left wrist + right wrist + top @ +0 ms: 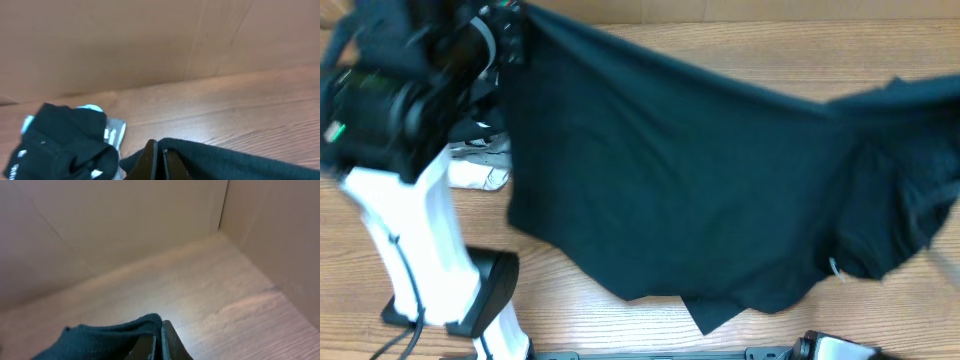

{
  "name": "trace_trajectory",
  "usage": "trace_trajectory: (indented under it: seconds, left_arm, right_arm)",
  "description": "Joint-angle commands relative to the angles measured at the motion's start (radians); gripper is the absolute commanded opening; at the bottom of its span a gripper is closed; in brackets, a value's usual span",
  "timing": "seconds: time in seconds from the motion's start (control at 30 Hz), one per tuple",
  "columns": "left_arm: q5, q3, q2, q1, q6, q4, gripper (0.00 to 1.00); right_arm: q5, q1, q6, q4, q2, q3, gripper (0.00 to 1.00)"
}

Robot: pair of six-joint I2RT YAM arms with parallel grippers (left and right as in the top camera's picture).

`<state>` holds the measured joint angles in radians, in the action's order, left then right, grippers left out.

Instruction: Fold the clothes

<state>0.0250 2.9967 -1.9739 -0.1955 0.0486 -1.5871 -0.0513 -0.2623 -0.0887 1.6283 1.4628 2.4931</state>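
Observation:
A dark teal garment [680, 180] hangs stretched above the wooden table [580, 310] in the overhead view, held up at two top corners. My left gripper [510, 30] is shut on its upper left corner; in the left wrist view the jaws [159, 150] pinch the cloth edge [240, 157]. My right gripper is out of sight past the upper right edge of the overhead view; in the right wrist view its jaws [161, 332] are shut on a fold of the same garment [100, 340].
A pile of other clothes, dark and white [480, 160], lies at the left by the left arm; it also shows in the left wrist view [65, 145]. Cardboard walls [125, 225] ring the table's back and right side. The left arm's base [470, 300] stands front left.

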Motion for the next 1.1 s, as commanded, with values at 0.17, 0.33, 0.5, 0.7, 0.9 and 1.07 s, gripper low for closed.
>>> trace_trajectory:
  seconds: [0.17, 0.33, 0.5, 0.7, 0.9, 1.07]
  left_arm:
    - [0.001, 0.0, -0.226, 0.012, -0.017, 0.203, 0.04]
    - [0.037, 0.0, -0.28, 0.015, -0.008, 0.557, 0.04]
    - [0.03, 0.001, -0.268, 0.013, 0.001, 0.845, 0.04]
    - [0.029, 0.002, -0.262, 0.013, -0.025, 0.838, 0.04]
    - [0.03, -0.05, -0.283, 0.014, -0.088, 0.548, 0.04]
    - [0.028, -0.115, -0.283, 0.026, -0.085, 0.347, 0.04]
  right_arm:
    - [0.054, -0.008, 0.018, -0.203, 0.273, 0.0, 0.04]
    - [0.098, -0.007, 0.018, -0.608, 0.354, 0.0, 0.04]
    - [0.135, -0.008, 0.01, -0.837, 0.346, 0.062, 0.04]
    - [0.135, -0.011, 0.019, -0.843, 0.351, 0.076, 0.04]
    - [0.146, -0.014, 0.018, -0.642, 0.451, 0.043, 0.04]
    - [0.19, -0.014, 0.018, -0.463, 0.502, 0.043, 0.04]
